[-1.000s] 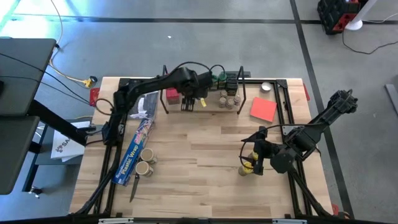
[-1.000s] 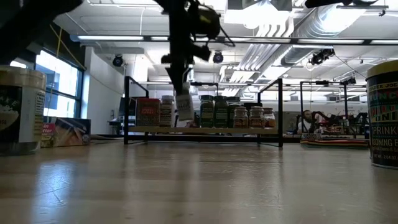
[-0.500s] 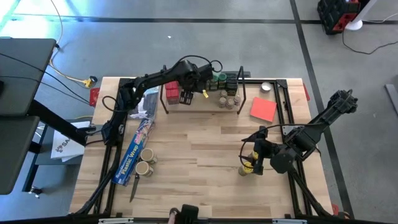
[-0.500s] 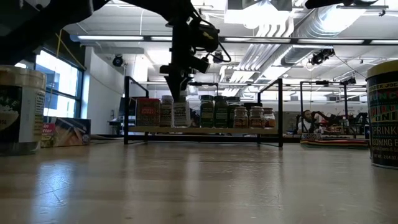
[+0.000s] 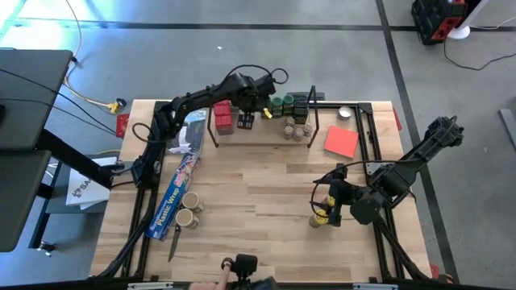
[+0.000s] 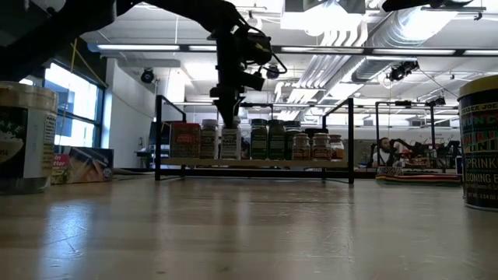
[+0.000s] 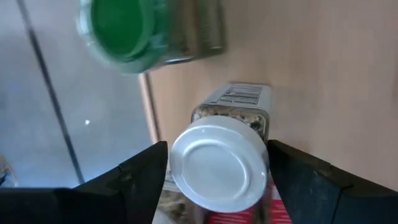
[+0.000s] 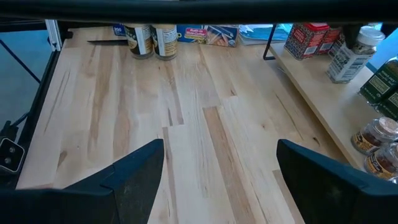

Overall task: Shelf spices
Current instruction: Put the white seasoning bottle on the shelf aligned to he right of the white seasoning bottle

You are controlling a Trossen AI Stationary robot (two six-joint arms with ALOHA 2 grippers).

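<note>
The shelf (image 5: 270,138) stands along the table's far edge and bears red tins (image 5: 223,119), green-lidded jars (image 5: 282,103) and small jars (image 5: 297,130). My left gripper (image 7: 216,149) hangs over the shelf, open and pointing steeply down. Its fingers stand on either side of a white-lidded spice jar (image 7: 217,165) with a small gap on each side. That jar (image 6: 229,143) stands upright on the shelf board, between the tins and a green-lidded jar (image 7: 124,28). My right gripper (image 8: 221,180) waits open above the table's right part, beside a yellow jar (image 5: 321,216).
A long blue plastic-wrap box (image 5: 176,193) and two tan-lidded jars (image 5: 189,211) lie at the table's left. A flat red sheet (image 5: 341,141) lies right of the shelf. Two big jars (image 6: 23,136) (image 6: 478,140) stand close to the low camera. A hand (image 5: 219,283) shows at the near edge.
My left gripper has carried the white-lidded jar toward the table's far edge, from above the shelf onto it. The jar hung tilted below the fingers; it now stands upright on the board in the row of spices.
</note>
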